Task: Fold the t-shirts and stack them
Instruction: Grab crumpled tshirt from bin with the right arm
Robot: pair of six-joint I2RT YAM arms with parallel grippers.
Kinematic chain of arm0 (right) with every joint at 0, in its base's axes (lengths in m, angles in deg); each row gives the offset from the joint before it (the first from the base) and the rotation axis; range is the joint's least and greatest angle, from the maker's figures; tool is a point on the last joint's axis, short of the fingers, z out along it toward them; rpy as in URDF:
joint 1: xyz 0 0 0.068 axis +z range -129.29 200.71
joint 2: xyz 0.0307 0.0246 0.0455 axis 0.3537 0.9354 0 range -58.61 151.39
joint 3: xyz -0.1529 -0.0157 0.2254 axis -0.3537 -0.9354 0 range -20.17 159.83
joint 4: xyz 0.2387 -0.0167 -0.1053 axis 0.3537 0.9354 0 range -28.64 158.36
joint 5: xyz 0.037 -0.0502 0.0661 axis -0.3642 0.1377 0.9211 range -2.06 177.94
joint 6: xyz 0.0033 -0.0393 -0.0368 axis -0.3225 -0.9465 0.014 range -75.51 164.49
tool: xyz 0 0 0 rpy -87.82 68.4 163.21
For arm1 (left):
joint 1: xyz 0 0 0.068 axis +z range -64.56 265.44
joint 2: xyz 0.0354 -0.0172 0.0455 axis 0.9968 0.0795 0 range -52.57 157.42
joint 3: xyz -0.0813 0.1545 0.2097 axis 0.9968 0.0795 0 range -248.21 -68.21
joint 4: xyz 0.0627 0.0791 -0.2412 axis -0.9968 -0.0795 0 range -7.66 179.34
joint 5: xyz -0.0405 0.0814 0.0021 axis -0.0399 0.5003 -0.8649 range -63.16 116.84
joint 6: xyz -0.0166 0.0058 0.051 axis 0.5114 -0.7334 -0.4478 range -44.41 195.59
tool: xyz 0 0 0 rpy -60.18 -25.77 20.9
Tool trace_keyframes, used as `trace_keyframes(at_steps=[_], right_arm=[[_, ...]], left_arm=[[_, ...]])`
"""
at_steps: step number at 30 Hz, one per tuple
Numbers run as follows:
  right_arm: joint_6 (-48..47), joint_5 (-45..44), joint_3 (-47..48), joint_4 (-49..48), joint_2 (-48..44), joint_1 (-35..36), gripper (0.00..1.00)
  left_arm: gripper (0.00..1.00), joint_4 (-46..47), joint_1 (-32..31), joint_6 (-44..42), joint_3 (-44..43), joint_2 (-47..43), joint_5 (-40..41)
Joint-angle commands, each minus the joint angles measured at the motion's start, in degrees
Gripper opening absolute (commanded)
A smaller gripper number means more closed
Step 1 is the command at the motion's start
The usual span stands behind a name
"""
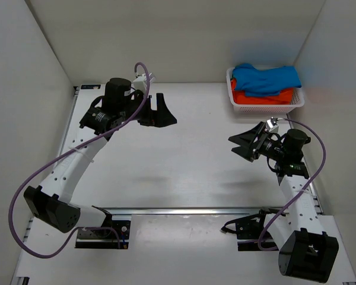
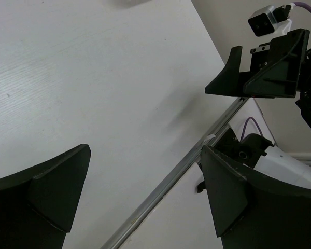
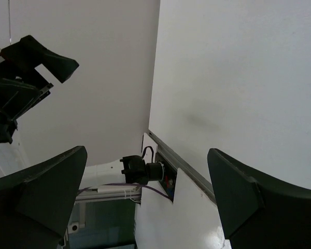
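Left gripper (image 1: 161,113) and right gripper (image 1: 247,145) are spread, empty. The shirts (image 1: 264,80) lie bunched in the basket (image 1: 267,108), so one grab may lift two.

no readable text, no labels, no numbers

White mesh basket (image 1: 264,109) at far-right corner of table (image 1: 190,154), w/ metal rail (image 1: 184,209) along near edge.
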Motion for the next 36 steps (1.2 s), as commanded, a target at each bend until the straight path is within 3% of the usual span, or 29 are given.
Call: trace_keyframes(at_steps=[1,8,12,17,24,26,27,29,31,33,35,36], right_arm=[[4.21,2.9,-1.08,-10.06,0.96,1.62,0.99],[2.46,-0.26,1.99,-7.36,-0.18,2.86,0.99],[7.73,2.99,-1.17,-23.58,-1.58,2.95,0.99],[9.05,2.73,-2.41,-28.09,-4.75,1.1,0.99],[-7.1,-2.71,11.36,-11.33,6.21,-2.58,0.99],[-18.23,-15.75,18.29,1.9,8.59,-3.82,0.99],[-20.63,-19.47,22.17,3.97,10.87,-3.56,0.98],[-27.13,-33.41,28.32,10.1,15.53,-3.65,0.72],[-31.09,-40.99,33.97,12.05,22.63,-2.95,0.67],[-33.83,-48.14,40.63,12.77,28.34,-1.55,0.56],[-35.68,-56.48,46.08,14.96,33.11,-0.66,0.3],[-35.16,-57.9,49.07,15.32,36.78,-0.92,0.31]], left_arm=[[0.99,1.34,-0.3,-1.66,-0.02,-2.44,-1.08],[0.98,3.52,-1.09,-2.45,1.2,-2.7,-2.05],[0.99,7.3,0.05,-1.3,4.1,-3.58,-5.47],[0.98,9.16,0.75,-2.27,5.34,-4.45,-7.68],[0.98,10.83,2.33,-1.65,6.83,-5.16,-5.66],[0.99,10.57,4.17,-0.52,7.52,-5.85,-5.47],[0.99,11.96,5.66,0.79,8.4,-6.04,-6.61],[0.99,12.5,7.25,2.47,10.52,-7.18,-6.18],[0.98,11.37,7.43,1.86,9.74,-7.09,-5.22],[0.98,10.05,6.82,0.28,8.42,-6.74,-4.51],[0.96,8.82,7.08,-0.77,7.62,-6.56,-2.84],[0.95,8.55,7.43,-0.95,7.71,-6.57,-2.4]])
